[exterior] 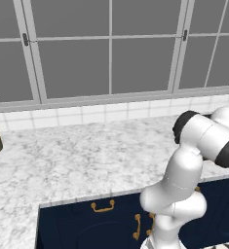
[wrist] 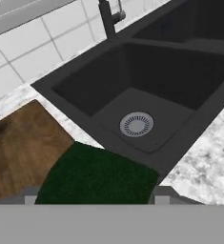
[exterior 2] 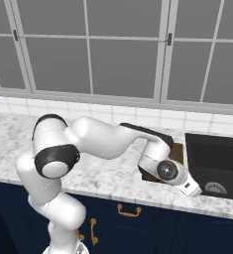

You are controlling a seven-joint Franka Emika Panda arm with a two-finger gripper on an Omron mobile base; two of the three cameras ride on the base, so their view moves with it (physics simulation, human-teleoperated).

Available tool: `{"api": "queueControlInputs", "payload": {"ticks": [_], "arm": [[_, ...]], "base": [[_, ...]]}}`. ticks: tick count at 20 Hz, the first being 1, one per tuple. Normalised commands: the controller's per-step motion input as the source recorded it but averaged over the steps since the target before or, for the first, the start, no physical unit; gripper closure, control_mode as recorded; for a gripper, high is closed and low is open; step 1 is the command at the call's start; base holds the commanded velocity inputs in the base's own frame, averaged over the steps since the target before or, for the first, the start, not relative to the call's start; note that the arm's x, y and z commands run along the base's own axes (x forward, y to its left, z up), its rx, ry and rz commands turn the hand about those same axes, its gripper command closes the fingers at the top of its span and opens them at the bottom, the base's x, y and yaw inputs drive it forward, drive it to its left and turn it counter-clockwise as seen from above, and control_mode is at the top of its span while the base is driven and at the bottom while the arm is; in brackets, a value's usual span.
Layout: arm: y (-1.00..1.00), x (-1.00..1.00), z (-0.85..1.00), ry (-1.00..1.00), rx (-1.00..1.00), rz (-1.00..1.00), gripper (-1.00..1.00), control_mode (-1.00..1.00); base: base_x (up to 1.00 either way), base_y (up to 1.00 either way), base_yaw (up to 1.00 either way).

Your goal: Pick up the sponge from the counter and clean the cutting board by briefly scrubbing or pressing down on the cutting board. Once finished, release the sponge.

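In the hand view the small dark green rectangular sponge (wrist: pixel 96 176) sits right between the jaws, which are clamped on its two sides. It hangs over the brown wooden cutting board's (wrist: pixel 23 152) edge nearest the black sink (wrist: pixel 147 90), above the white marble surface (wrist: pixel 208 157).

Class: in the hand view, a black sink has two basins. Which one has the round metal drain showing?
The nearer, larger basin, beside the cutting board; its drain shows, while the farther basin's floor is hidden.

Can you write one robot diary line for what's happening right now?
stage: sponge carried | hand: shut on sponge | place: over cutting board edge, beside black sink | scrub: cannot tell | release: not yet
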Motion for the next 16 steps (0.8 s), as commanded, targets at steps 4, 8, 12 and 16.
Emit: {"api": "queueControlInputs", "payload": {"ticks": [4, 8, 12, 16], "arm": [[0.16, 0.94, 0.62, -0.02, 0.0, 0.03, 1.0, -1.0], [0.29, 1.0, 0.32, 0.1, 0.0, 0.03, 1.0, -1.0], [0.63, 0.61, 0.03, 0.1, -0.01, 0.01, 1.0, -1.0], [0.36, 0.49, 0.0, 0.03, -0.02, 0.0, 1.0, -1.0]], "base": [[0.0, 0.0, 0.0], [0.0, 0.0, 0.0], [0.0, 0.0, 0.0], [0.0, 0.0, 0.0]]}}
